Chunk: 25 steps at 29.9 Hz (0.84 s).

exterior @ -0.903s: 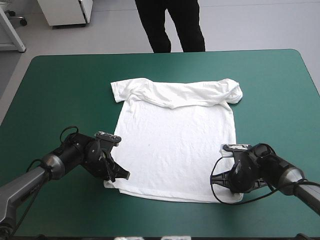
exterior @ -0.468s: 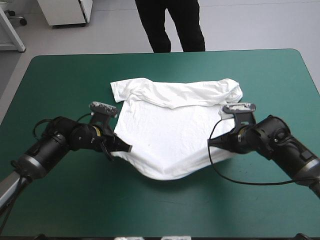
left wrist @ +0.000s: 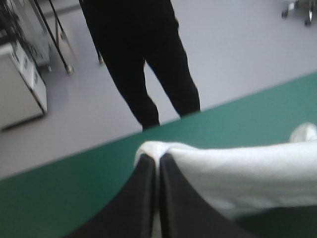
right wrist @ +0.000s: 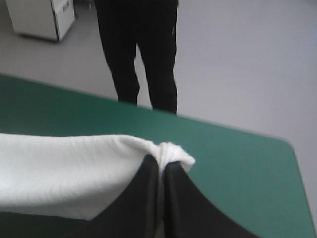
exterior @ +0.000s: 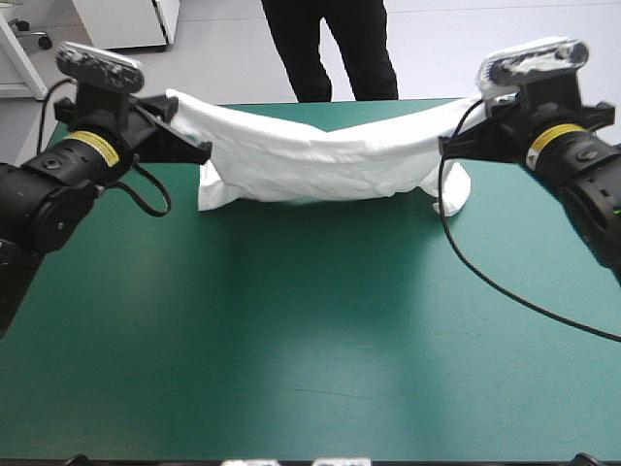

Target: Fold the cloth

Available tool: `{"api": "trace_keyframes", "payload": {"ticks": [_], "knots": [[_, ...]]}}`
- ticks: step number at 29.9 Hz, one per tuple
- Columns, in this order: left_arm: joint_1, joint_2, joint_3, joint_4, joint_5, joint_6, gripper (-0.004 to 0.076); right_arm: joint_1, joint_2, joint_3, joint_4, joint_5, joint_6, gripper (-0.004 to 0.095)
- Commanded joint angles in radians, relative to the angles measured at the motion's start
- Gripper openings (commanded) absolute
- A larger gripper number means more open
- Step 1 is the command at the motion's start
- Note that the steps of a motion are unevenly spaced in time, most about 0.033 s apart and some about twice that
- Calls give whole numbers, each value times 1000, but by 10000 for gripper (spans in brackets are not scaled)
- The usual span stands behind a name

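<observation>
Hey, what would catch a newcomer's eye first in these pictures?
The white T-shirt hangs like a hammock over the far side of the table, sagging in the middle. The left gripper and the right gripper each hold one end high, black fingers pinched shut on the fabric.

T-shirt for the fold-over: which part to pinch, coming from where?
The two end corners of the raised edge, one per side, each from outboard. The T-shirt hangs as a sagging band; left gripper and right gripper are shut on those bunched corners.
</observation>
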Motion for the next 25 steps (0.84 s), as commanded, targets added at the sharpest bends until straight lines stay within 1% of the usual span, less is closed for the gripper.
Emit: {"api": "trace_keyframes", "payload": {"ticks": [1,6,10,13,15,20,22,25], "knots": [[-7,-27,-119,57,-163,-5,-9,-1,-28,-135,-63,-161,-81,-17],[-7,-27,-252,75,-257,22,-9,-1,-28,-270,-62,-325,-161,-17],[-7,-27,-339,71,-385,74,-9,-1,-28,-345,-48,-458,-259,-17],[-7,-27,-388,65,-460,100,-9,-1,-28,-387,-23,-520,-314,-17],[-7,-27,-420,65,-483,100,-9,-1,-28,-405,5,-539,-343,-17],[-7,-27,-447,65,-476,100,-9,-1,-28,-416,36,-546,-351,-17],[-7,-21,-447,49,-439,100,-9,-1,-22,-414,36,-531,-346,-17],[-7,6,-446,10,-354,94,-9,-1,-1,-414,39,-495,-340,-17]]}}
